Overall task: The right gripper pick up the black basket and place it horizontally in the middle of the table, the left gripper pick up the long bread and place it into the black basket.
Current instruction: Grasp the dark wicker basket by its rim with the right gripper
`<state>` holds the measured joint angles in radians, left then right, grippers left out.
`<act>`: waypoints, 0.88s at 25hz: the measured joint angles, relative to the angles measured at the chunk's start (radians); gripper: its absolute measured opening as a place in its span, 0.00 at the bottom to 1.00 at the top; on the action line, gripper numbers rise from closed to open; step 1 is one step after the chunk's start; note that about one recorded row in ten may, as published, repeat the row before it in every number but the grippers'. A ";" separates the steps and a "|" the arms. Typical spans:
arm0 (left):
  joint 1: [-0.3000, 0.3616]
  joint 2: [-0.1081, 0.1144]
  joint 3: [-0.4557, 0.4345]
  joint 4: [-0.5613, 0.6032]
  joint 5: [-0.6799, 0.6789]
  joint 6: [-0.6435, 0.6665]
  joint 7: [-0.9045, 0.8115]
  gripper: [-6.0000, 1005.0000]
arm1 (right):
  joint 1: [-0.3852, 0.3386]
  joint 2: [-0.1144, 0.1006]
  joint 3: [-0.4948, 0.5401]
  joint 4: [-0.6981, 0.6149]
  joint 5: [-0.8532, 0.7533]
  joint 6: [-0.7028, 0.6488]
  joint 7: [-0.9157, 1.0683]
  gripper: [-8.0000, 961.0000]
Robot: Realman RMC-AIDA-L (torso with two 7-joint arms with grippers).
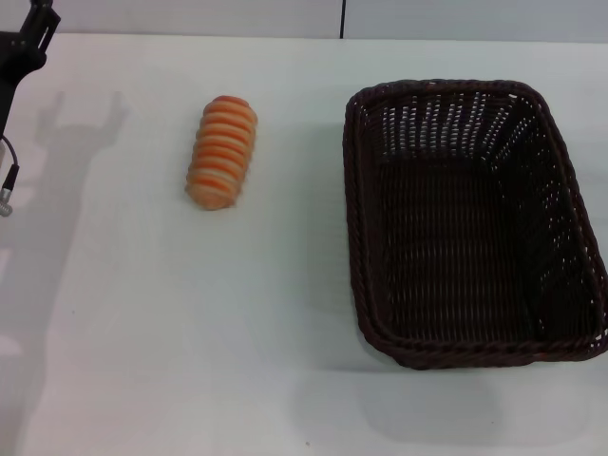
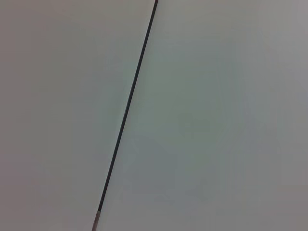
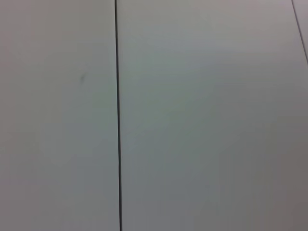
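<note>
the black basket [image 1: 472, 223] sits empty on the white bench [image 1: 142, 361], its long axis running near to far, not yet turned crosswise. to the left of the basket, well apart from it, the long bread [image 1: 221, 151] lies with its long axis also near to far, tilted slightly. farther left of the basket, at the far corner, the left gripper [image 1: 28, 43] hangs, released. it seems the nearer arm to the bread. the right gripper is out of sight.

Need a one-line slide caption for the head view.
Ridged tan-orange long bread lies left of the empty dark woven wicker basket on the white table; left gripper at the far-left edge.
</note>
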<state>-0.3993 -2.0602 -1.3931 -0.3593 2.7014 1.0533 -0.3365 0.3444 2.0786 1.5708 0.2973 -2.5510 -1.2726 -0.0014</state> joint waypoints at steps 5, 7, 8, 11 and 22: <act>0.007 0.001 0.023 -0.042 0.000 -0.016 -0.003 0.85 | 0.001 0.000 0.000 0.002 0.000 -0.001 0.000 0.80; 0.011 0.002 0.032 -0.061 0.000 -0.029 -0.002 0.85 | 0.002 0.000 0.000 0.002 0.000 -0.001 0.000 0.80; 0.013 0.003 0.037 -0.085 0.010 -0.060 0.008 0.85 | 0.005 0.000 0.000 -0.001 0.000 -0.001 0.000 0.80; 0.009 0.003 0.034 -0.085 0.018 -0.069 0.011 0.85 | 0.007 0.000 0.000 -0.003 0.000 -0.001 0.000 0.80; 0.014 0.000 0.028 -0.077 0.017 -0.070 0.013 0.85 | 0.009 0.000 0.000 -0.007 0.000 -0.001 0.024 0.80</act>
<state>-0.3852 -2.0600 -1.3652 -0.4359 2.7188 0.9832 -0.3237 0.3539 2.0785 1.5708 0.2904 -2.5510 -1.2737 0.0229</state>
